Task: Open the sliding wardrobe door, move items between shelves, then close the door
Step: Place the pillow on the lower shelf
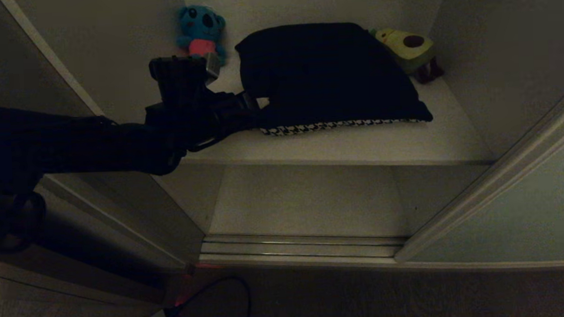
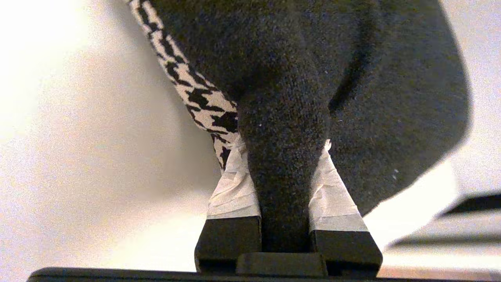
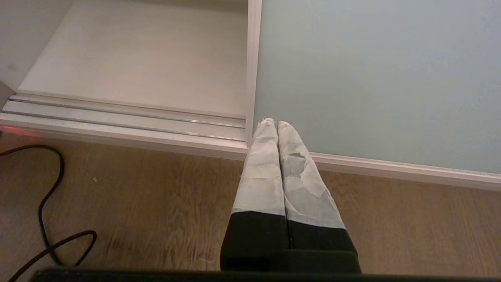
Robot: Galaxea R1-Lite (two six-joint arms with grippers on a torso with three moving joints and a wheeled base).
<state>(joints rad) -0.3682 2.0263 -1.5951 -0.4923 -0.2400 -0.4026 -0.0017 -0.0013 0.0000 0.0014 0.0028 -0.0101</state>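
Dark knit fabric, charcoal on one face and black-and-white houndstooth on the other: the square cushion (image 1: 326,72) lies flat on the upper pale beige shelf board (image 1: 356,144), centre-top of the head view, patterned edge showing along its near side.

Left gripper (image 2: 283,172) reaches in from the left of the head view. In the left wrist view its taped fingers (image 2: 235,184) pinch a fold of the dark cushion corner between them, cloth bunched into a ridge. Probably a corner grip because the cushion is too broad to span whole.

Right gripper (image 3: 278,129) hangs parked low outside the wardrobe, tips pressed together on nothing, pointing at the base of the pale grey-green sliding door panel (image 3: 375,78) above the wood-grain floor (image 3: 156,203).

Door stands slid to the right of the head view; silver floor rails (image 1: 304,247) are exposed at lower centre. The lower shelf board (image 1: 307,200) sits below the upper one, likely the destination.

Blue plush toy with pink band (image 1: 200,30) sits at upper left, against the back wall. Green avocado plush (image 1: 407,44) sits upper right, touching the cushion's far corner; dragging could tip it.

Black cable (image 3: 47,203) loops on the floor.
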